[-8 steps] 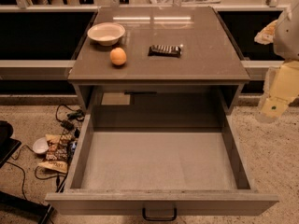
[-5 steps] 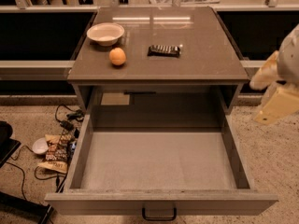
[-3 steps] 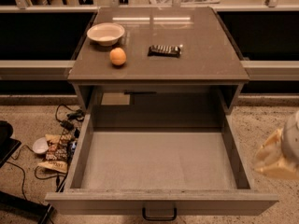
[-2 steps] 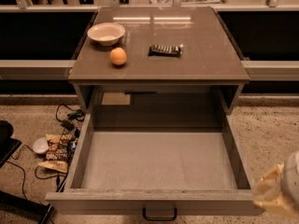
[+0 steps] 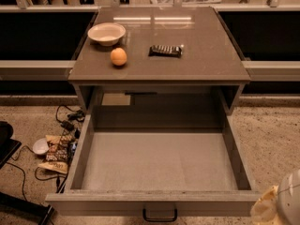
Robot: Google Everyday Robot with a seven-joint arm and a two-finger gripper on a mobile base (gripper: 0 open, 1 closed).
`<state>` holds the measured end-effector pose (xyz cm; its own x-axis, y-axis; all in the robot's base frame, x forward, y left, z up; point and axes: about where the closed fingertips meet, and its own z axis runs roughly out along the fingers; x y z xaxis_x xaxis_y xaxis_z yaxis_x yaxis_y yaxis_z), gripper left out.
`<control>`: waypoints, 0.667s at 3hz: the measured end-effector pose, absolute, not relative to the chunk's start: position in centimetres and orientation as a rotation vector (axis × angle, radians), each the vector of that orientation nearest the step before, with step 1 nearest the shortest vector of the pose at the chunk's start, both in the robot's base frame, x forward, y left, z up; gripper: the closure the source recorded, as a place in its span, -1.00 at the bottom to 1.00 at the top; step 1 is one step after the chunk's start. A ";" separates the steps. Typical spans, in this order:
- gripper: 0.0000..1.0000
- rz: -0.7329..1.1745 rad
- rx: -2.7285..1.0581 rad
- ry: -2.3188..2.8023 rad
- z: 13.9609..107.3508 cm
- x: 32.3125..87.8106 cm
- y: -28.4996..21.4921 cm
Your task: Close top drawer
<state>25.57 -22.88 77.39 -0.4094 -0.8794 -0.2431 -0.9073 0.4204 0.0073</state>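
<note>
The drawer [image 5: 159, 161] is seen drawn fully out from under the bench [image 5: 211, 41], toward the camera, and its box is empty. Its front panel [image 5: 93, 203] runs left to right along the bottom of the view, with the black handle [image 5: 160, 215] at its middle. The pincer [image 5: 276, 203] is found in the bottom-right corner, just beside the right end of that panel and partly cut off by the frame edge. Whether it is wide or narrow cannot be told.

The panel therefore lies to the left of the pincer, while the closing travel runs away from the camera, across the panel's long axis, into the bench. It is judged that the pincer must first be brought left onto the outer face, near the handle. A push given at the right end alone could skew the drawer on its runners. A bowl [image 5: 106, 33], an orange [image 5: 118, 56] and a dark bar [image 5: 165, 50] are left on the bench, well apart from the move.
</note>
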 end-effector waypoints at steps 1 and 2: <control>1.00 0.241 -1.584 2.478 75.1 25.3 -22.5; 1.00 0.302 -1.619 2.419 70.9 23.8 -20.7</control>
<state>23.78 -20.65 70.86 -0.3717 -0.8821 -0.2893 -0.9262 0.3736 0.0506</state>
